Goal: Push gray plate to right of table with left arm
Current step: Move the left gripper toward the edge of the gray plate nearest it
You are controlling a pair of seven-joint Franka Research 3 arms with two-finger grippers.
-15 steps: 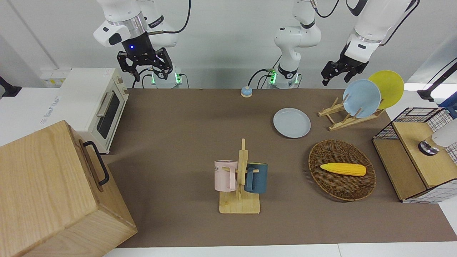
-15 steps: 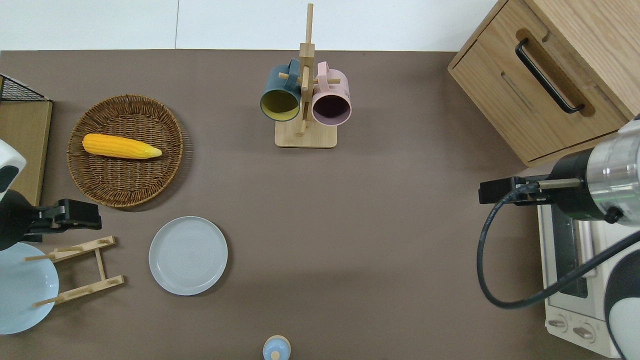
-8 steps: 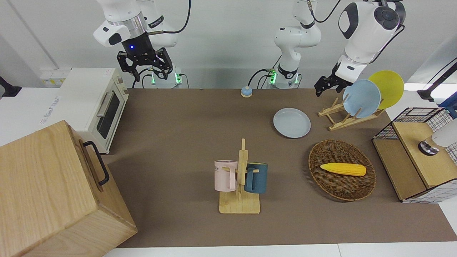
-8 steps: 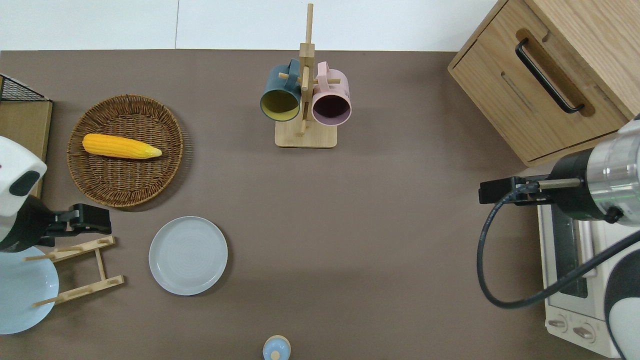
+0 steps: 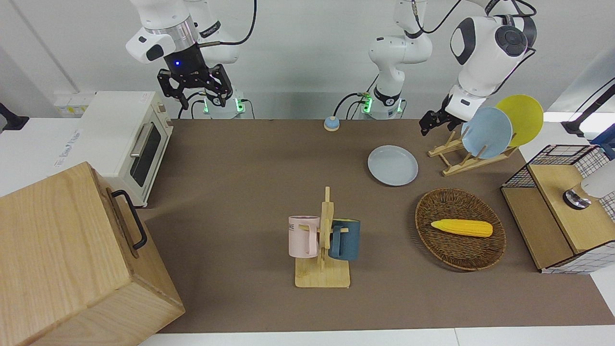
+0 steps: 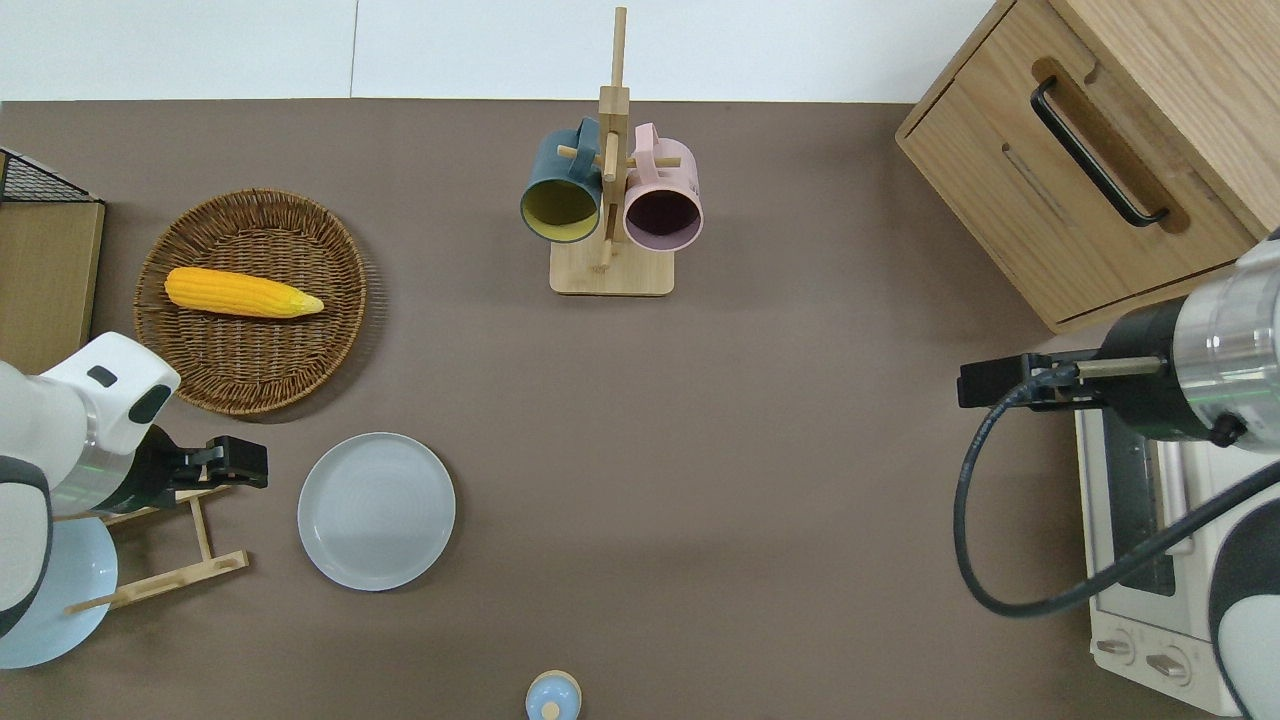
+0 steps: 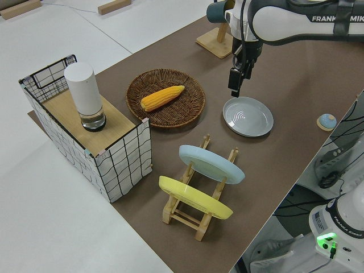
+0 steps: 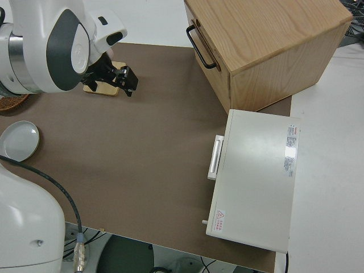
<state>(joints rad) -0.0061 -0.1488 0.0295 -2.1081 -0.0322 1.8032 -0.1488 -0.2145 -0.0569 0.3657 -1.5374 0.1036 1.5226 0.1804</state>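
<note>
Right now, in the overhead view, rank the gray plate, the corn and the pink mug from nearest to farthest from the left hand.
From the left hand:
1. Gray plate, just beside it on the table.
2. Corn, in the wicker basket, farther from the robots.
3. Pink mug, on the mug rack mid-table.

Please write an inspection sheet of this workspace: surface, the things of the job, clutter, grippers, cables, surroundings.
Surface: brown table with white edges; nothing spilled seen.
Job's things: gray plate lies flat, untouched, beside the wooden plate rack.
Clutter: wicker basket with corn; mug stand with a teal and a pink mug; sky-blue plate and yellow plate in the rack; small blue knob.
Grippers: left gripper in the air over the rack's edge, beside the gray plate, not touching it. Right arm parked.
Cables: black cable loops from the right arm.
Surroundings: wooden cabinet, white oven, wire-sided shelf.
</note>
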